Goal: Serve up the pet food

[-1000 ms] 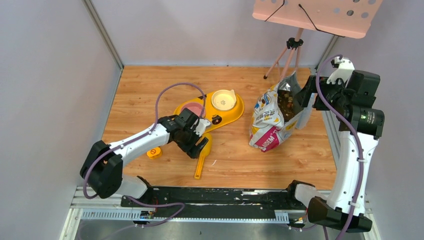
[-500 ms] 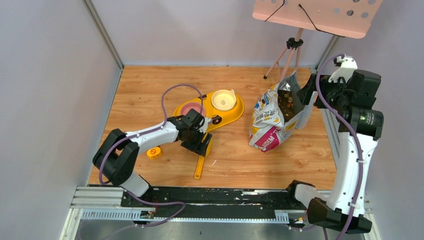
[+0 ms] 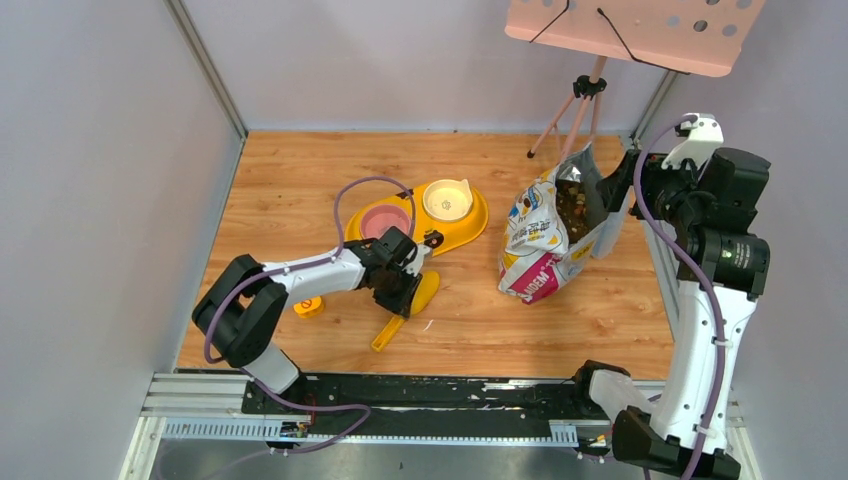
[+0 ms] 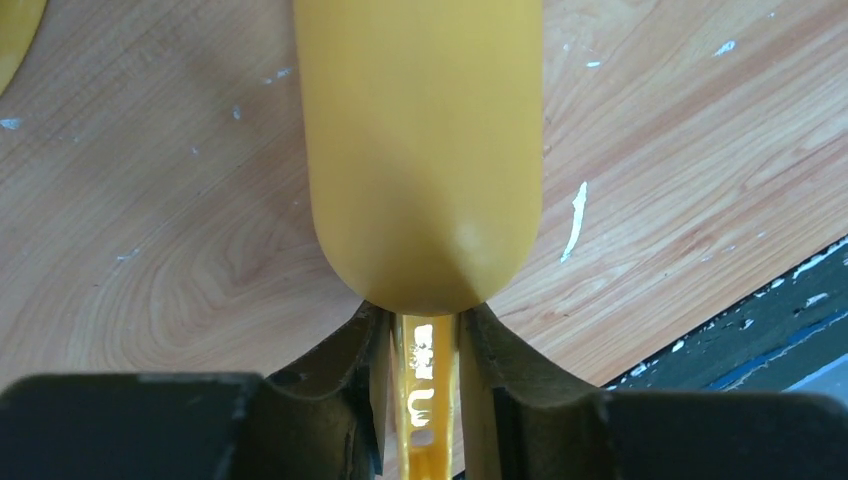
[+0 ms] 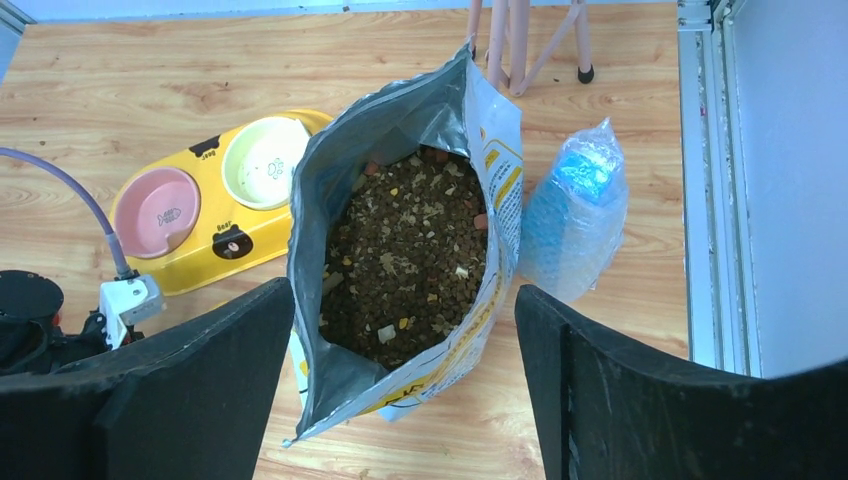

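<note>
The pet food (image 5: 405,250) is a brown heap of kibble inside an open printed foil bag (image 3: 540,245) standing right of centre. My right gripper (image 5: 403,290) hangs open above the bag's mouth, one finger on each side and nothing between them; from above, the right gripper (image 3: 610,212) sits at the bag's right edge. A yellow scoop (image 3: 418,298) lies on the wooden floor below the feeder. My left gripper (image 4: 425,320) is shut on the scoop's thin handle (image 4: 424,390), just behind its rounded bowl (image 4: 420,150).
A yellow double feeder (image 3: 468,228) holds a pink bowl (image 3: 384,220) and a cream bowl (image 3: 447,200). A small yellow cap (image 3: 308,305) lies left of the scoop. A blue plastic bundle (image 5: 575,210) rests right of the bag. A pink tripod (image 3: 575,110) stands behind.
My left gripper has dropped onto the scoop and closed on its handle. The scoop has turned, its handle end swinging left. The right arm has barely shifted.
</note>
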